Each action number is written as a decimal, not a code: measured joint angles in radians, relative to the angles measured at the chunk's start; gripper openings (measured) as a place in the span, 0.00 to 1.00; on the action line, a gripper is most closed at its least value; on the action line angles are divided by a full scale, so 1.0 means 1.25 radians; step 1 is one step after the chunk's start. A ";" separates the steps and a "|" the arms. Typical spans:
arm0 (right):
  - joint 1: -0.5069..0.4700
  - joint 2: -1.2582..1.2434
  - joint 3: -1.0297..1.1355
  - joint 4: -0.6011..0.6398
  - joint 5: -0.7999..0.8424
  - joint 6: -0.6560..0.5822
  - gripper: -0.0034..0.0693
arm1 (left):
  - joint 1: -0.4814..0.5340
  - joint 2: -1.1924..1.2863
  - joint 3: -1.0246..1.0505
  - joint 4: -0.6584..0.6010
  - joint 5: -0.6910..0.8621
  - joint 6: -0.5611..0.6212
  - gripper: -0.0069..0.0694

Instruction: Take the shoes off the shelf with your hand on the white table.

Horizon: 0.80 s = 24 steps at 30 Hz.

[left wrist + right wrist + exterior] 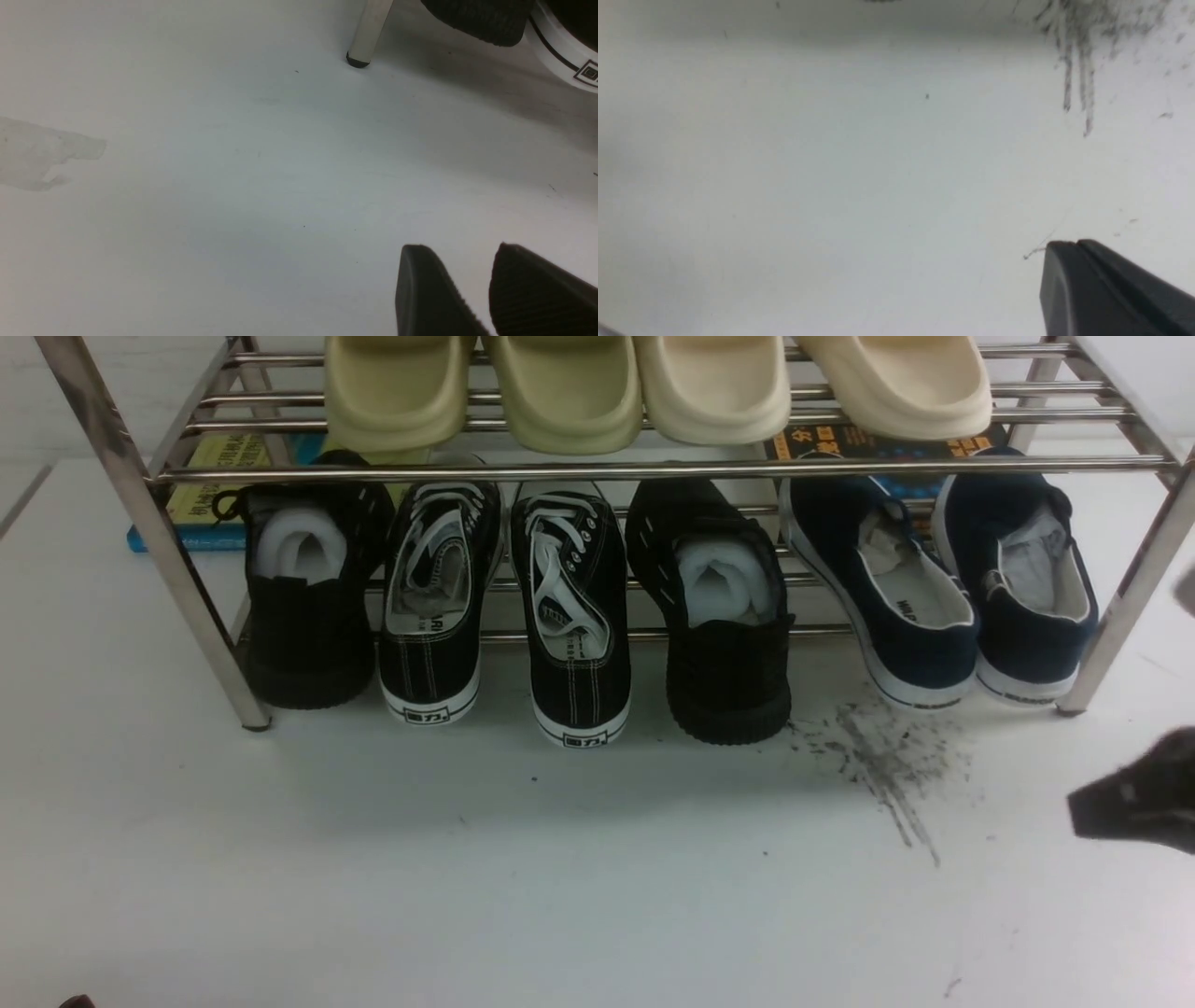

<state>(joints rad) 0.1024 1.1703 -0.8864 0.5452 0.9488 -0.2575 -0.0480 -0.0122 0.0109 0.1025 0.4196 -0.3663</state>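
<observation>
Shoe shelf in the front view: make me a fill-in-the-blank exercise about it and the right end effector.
The navy shoes sit on the shelf's lower tier, at its ____ end.
The lower tier holds ____ shoes in all.
In view, the upper tier holds ____ pale slippers.
The right end effector is ____ and holds nothing.
Missing words: right; six; four; shut.

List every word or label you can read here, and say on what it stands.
"力", probably, after a blurred sign: heel tags of the two laced black shoes.
Too blurred to read: print inside the blue shoe, covers of the yellow book and the orange book.
</observation>
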 joint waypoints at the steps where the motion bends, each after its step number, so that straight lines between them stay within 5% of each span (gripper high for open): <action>1: 0.001 0.011 -0.008 0.000 0.005 -0.002 0.06 | 0.000 0.000 0.000 0.000 0.000 0.000 0.41; 5: 0.046 0.180 -0.163 -0.026 0.066 -0.009 0.09 | 0.000 0.000 0.000 0.000 0.000 0.000 0.41; 12: 0.174 0.295 -0.355 -0.220 0.075 0.149 0.20 | 0.000 0.000 0.000 0.000 0.000 0.000 0.41; 17: 0.237 0.317 -0.423 -0.406 0.050 0.257 0.32 | 0.000 0.000 0.000 0.000 0.000 0.000 0.41; 24: 0.239 0.346 -0.439 -0.457 -0.033 0.288 0.57 | 0.000 0.000 0.000 0.000 0.000 0.000 0.41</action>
<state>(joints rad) 0.4015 1.6027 -1.4350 -0.0264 0.9076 0.1030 -0.0480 -0.0122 0.0109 0.1025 0.4196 -0.3663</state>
